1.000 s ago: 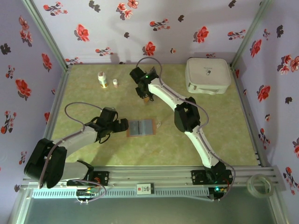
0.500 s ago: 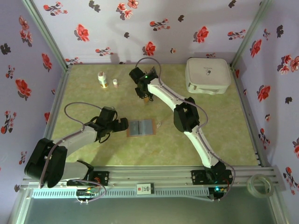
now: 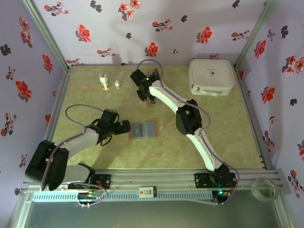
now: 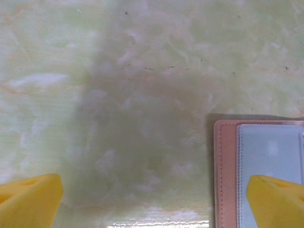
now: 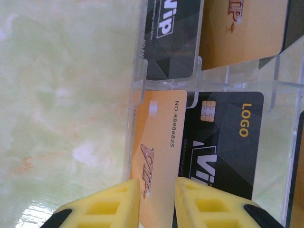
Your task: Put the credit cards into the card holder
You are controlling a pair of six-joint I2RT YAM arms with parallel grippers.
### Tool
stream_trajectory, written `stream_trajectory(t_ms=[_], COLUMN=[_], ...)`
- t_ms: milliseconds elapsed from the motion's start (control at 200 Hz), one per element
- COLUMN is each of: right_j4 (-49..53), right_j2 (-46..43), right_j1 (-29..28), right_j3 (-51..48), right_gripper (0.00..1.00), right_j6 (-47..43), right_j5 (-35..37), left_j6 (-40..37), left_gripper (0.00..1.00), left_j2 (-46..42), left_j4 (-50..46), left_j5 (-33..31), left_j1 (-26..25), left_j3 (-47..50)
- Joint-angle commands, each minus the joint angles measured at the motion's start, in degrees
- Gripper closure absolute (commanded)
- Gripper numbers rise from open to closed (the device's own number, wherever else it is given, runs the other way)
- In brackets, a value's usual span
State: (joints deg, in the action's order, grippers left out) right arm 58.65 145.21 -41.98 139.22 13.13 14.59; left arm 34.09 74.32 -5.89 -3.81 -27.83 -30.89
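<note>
The right gripper [image 5: 157, 199], jaws narrow over a gold credit card [image 5: 159, 142] in the clear rack [image 5: 137, 71] — grip unclear — should pinch it squarely before lifting toward the open card holder [image 3: 143, 129] beside the wide-spread left gripper [image 4: 153, 202].

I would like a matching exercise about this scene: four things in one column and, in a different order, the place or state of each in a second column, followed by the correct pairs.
Column 1
1. card holder
2. white case
3. gold card
4. left gripper

Column 2
a. between the fingers of the right gripper
b. in the far right corner of the table
c. jaws wide apart, at the left edge of the card holder
d. lying open near the middle of the table

Pairs: 1-d, 2-b, 3-a, 4-c
</note>
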Motion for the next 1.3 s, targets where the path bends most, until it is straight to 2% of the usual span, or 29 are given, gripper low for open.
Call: stream_trajectory(t_ms=[0, 560, 830, 1045, 1295], right_j4=[2.34, 0.98, 0.13, -2.2, -3.62], right_j2=[1.3, 0.35, 0.24, -0.99, -2.32], right_j1=[-0.9, -0.25, 1.14, 1.8, 2.16], right_j3=[1.97, 1.86, 0.57, -2.41, -3.96], right_gripper=[0.78, 0.87, 0.87, 0.83, 0.85], right_j6=[-0.78, 1.53, 3.34, 4.63, 5.71], right_j5=[-1.01, -4.42, -7.04, -8.85, -10.79], left_j6=[-0.22, -0.14, -0.15, -0.14, -0.03], left_gripper=[0.0, 0.0, 0.0, 0.0, 0.0], left_j2=[0.79, 1.26, 1.01, 1.01, 1.17], left_j4=[1.23, 1.58, 1.5, 1.54, 1.67], left_j5=[0.42, 0.73, 0.73, 0.72, 0.74], left_j1=[0.7, 0.95, 1.12, 1.19, 1.19], left_j3=[0.66, 1.0, 1.03, 0.97, 0.97])
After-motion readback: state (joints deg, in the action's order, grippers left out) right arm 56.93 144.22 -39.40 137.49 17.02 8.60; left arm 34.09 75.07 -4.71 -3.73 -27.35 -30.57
